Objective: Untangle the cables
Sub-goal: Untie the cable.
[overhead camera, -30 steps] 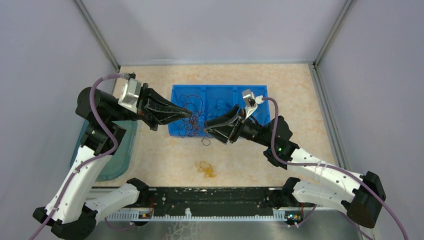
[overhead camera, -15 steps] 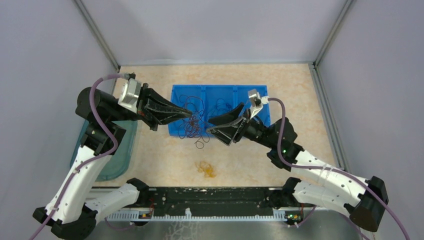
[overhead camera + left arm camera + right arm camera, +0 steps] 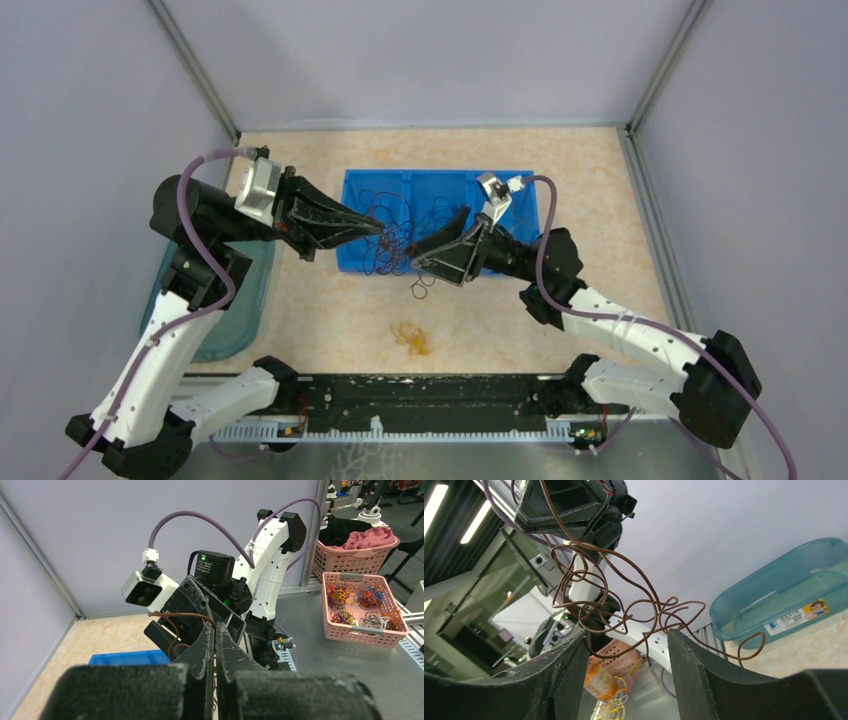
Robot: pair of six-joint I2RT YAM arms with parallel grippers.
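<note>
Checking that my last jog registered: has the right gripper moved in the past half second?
Yes. Against the blue bin, the right gripper has shifted left, closing on the cables hanging from the left gripper.

Closed in by pale lilac walls [image 3: 420, 60] at 9, 12 and 3 o'clock, metal posts [image 3: 195, 65] in far corners. Beige marbled table [image 3: 330, 320]; teal tub [image 3: 245, 310] at 8 o'clock. Outside, pink baskets [image 3: 360, 636]; strip lights [image 3: 435, 507] overhead.

A blue bin [image 3: 430, 178] sits centrally; what looks like an open teal tub [image 3: 245, 310] lies left.
</note>
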